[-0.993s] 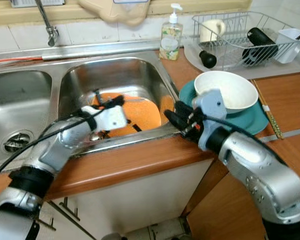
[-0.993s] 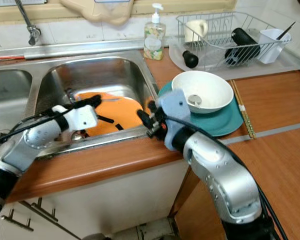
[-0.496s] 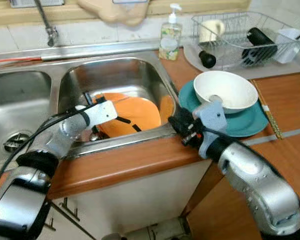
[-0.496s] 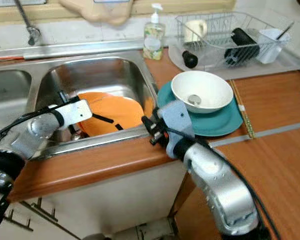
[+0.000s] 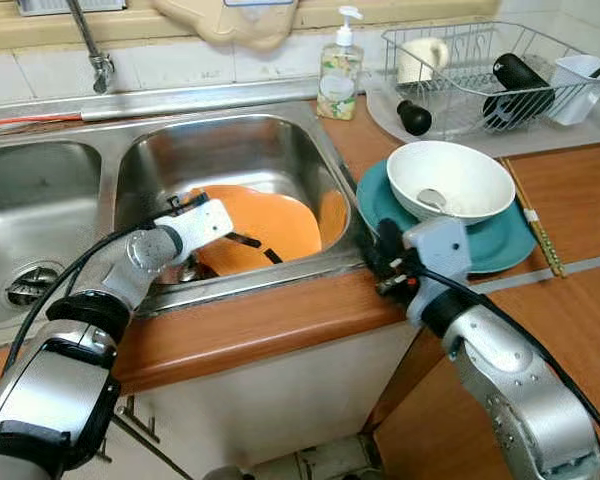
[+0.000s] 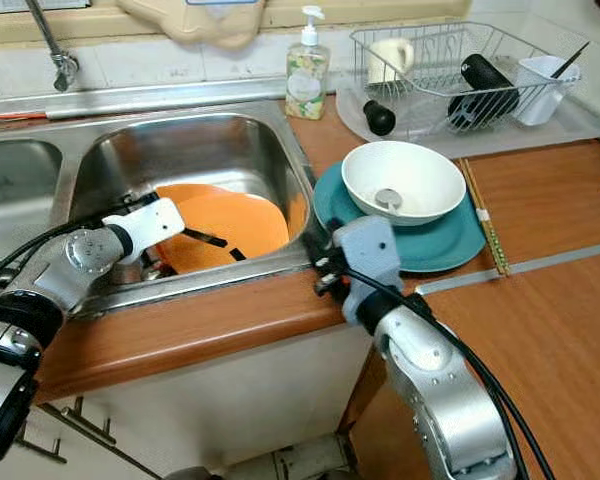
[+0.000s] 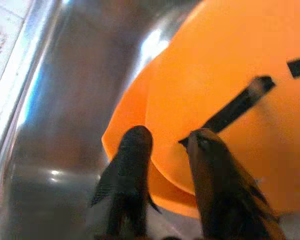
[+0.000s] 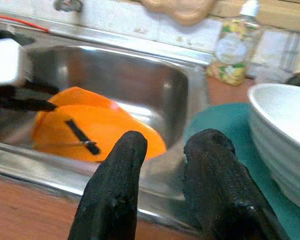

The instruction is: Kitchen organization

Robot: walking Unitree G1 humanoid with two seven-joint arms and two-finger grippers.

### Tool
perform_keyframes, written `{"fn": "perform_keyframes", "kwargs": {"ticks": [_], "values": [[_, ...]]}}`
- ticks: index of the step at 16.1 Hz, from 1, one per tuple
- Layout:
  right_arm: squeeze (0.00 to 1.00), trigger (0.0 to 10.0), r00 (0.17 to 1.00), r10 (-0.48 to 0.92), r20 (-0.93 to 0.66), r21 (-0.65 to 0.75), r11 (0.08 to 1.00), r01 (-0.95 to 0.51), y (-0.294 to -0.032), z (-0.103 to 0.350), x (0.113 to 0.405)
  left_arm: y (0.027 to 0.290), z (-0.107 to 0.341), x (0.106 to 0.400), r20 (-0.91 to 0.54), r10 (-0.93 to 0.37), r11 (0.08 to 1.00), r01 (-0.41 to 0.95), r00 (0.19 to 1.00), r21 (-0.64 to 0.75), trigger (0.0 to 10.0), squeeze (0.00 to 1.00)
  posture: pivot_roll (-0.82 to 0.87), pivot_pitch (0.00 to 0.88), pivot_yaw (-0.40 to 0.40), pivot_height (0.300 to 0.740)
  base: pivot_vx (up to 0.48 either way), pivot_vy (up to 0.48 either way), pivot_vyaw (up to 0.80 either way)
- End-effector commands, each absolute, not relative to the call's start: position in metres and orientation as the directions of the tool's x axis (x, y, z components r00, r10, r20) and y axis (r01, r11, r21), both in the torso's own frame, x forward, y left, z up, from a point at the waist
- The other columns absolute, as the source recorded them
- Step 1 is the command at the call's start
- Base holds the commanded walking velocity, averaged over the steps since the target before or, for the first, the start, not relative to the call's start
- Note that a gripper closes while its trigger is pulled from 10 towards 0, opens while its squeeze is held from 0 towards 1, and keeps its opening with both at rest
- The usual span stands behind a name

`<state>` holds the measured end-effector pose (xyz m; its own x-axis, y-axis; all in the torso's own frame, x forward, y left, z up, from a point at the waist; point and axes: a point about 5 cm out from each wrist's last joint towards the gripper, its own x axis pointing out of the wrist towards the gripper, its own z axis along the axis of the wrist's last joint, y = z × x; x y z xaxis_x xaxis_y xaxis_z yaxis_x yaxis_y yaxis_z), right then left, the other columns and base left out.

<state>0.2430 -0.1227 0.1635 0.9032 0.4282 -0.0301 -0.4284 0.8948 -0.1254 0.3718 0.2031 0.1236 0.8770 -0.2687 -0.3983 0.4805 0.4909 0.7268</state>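
sink (image 5: 140, 150): double-basin stainless steel, shiny, set in a wood-grain worktop (image 5: 270, 320); faucet (image 5: 92, 50) at the back wall.
left hand (image 7: 165, 145): down in the right basin at the near-left edge of the orange plates; fingers a little apart with the plate rim between them, contact not clear, so I cannot tell if it grips.
orange plates (image 5: 265, 225): smooth plastic, round, at least two stacked and lying roughly flat on the basin floor, faces turned up; a thin black utensil (image 5: 248, 243) lies across the top one, long axis roughly left-right.
soap bottle (image 5: 341, 70): clear pump bottle behind the sink, label too small to read.
right hand (image 8: 165, 150): over the front edge of the worktop, between basin and teal plate; fingers apart, holding nothing.
teal plate (image 5: 500, 245): flat and round, on the worktop right of the sink, carrying a glossy white bowl (image 5: 455, 180) with a metal spoon (image 5: 432, 200) inside.
dish rack (image 5: 480, 60): wire, at the back right, holds a cream mug, a black bottle and a white cutlery cup.
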Motion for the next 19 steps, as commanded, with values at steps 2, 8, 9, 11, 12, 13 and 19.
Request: {"fn": "perform_keyframes", "kwargs": {"ticks": [2,8,9,11,12,13,19], "values": [[0.0,10.0,0.913,0.407,0.011,-0.147,0.904,-0.401,-0.131,0.158,0.242,0.203,0.133,0.375,-0.331,-0.283,0.548,0.435,0.9,0.714,10.0,1.0,-0.07,0.0,0.019,0.74,0.0,0.0,0.0],[1.0,10.0,0.909,0.393,0.139,-0.146,0.916,-0.374,-0.137,0.16,0.231,0.214,0.156,0.365,-0.05,-0.338,0.767,0.306,0.94,0.564,10.0,0.0,-0.06,0.0,0.013,0.74,0.0,0.0,0.0],[1.0,10.0,0.917,0.355,0.181,-0.154,0.931,-0.331,-0.141,0.165,0.231,0.212,0.161,0.36,0.001,-0.377,0.791,0.321,0.926,0.521,10.0,0.0,-0.07,0.0,0.015,0.74,0.0,0.0,0.0],[1.0,10.0,0.919,0.303,0.251,-0.163,0.949,-0.268,-0.147,0.174,0.231,0.208,0.168,0.347,0.078,-0.423,0.83,0.351,0.903,0.433,10.0,0.0,-0.07,0.0,0.017,0.74,0.0,0.0,0.0],[1.0,10.0,0.918,0.3,0.261,-0.157,0.951,-0.266,-0.147,0.176,0.231,0.207,0.169,0.344,0.092,-0.428,0.837,0.356,0.899,0.414,10.0,0.0,-0.07,0.0,0.017,0.74,0.0,0.0,0.0],[1.0,10.0,0.914,0.281,0.294,-0.163,0.957,-0.242,-0.15,0.18,0.232,0.203,0.171,0.335,0.13,-0.449,0.852,0.379,0.884,0.361,10.0,0.0,-0.07,0.0,0.015,0.74,0.0,0.0,0.0],[0.0,10.0,0.908,0.216,0.36,-0.166,0.972,-0.165,-0.156,0.188,0.239,0.169,0.166,0.283,0.151,-0.613,0.79,0.593,0.776,0.156,10.0,0.0,-0.06,0.0,0.013,0.74,0.0,0.0,0.0]]}}
